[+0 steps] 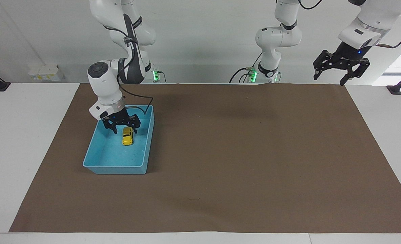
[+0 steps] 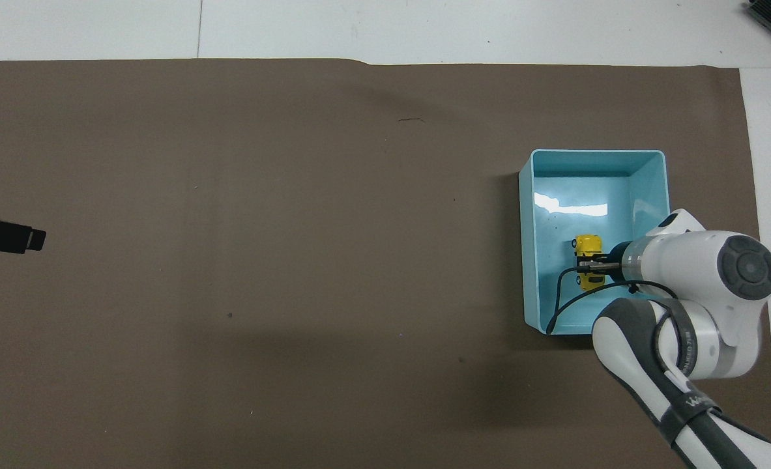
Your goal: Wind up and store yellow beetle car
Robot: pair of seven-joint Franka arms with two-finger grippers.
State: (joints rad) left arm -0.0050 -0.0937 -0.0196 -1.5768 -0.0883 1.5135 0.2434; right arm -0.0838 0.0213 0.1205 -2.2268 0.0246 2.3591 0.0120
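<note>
One yellow beetle car (image 1: 127, 136) — the only toy on the table. One light blue bin (image 1: 98, 166) holds it. One brown paper mat (image 1: 241, 159) covers the table. Two arms — so two grippers: the right gripper (image 1: 122, 125) and the left gripper (image 1: 341, 66).
</note>
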